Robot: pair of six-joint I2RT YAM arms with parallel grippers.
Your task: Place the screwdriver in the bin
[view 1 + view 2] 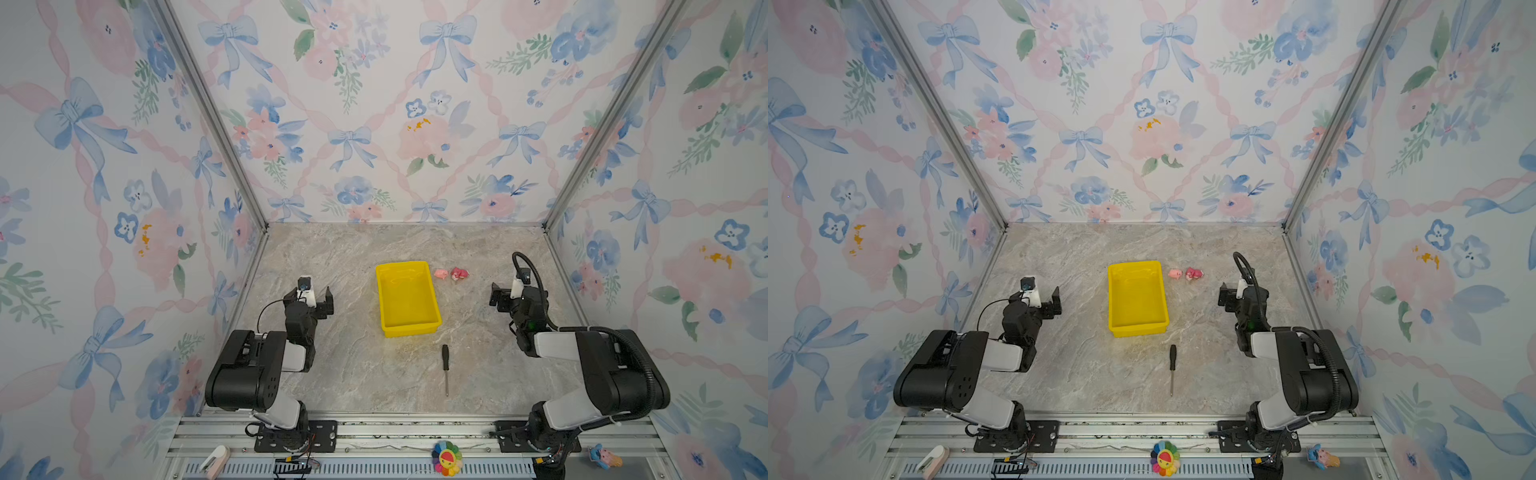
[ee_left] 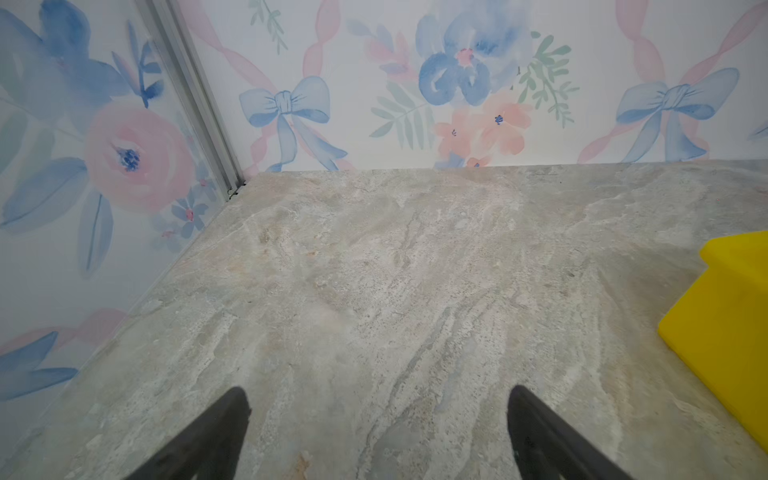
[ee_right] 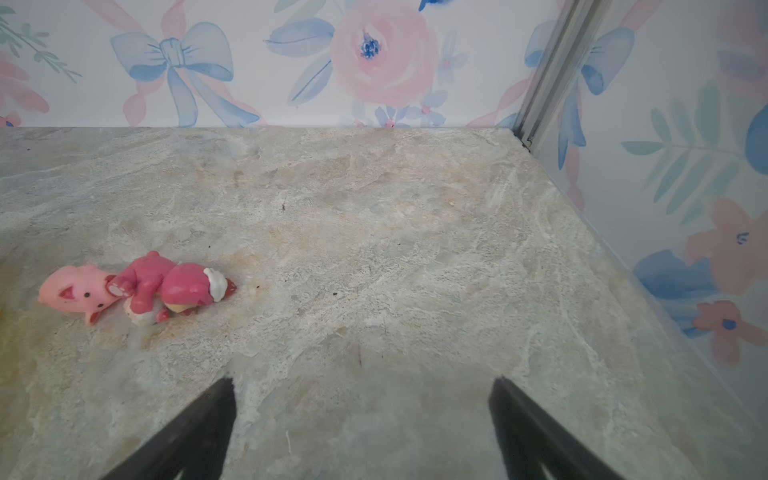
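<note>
The screwdriver [image 1: 445, 368] is lying flat on the table [image 1: 353, 374], just in front of the bin [image 1: 409, 303] but not touching it. Its black handle is pointing at the bin's near wall and its thin shaft is pointing back toward the arm bases. It is looking light, stiff and slim. The bare metal shaft is probably too thin and slick to pinch well, and the round body may roll if nudged. The thicker handle is therefore offering the better hold, with the fingers closing across it from either side near its middle. The bin is sitting open and empty, showing only its yellow floor. Two small pink toys [image 3: 137, 289] are lying outside it, beside its far right corner. The right gripper [image 3: 361, 384] is hovering with its jaws spread wide and nothing between them but bare table. The left gripper [image 2: 378, 395] is doing the same on the bin's other side. The screwdriver is lying closer to the right arm, so that arm seems the likelier one to reach for it.
</note>
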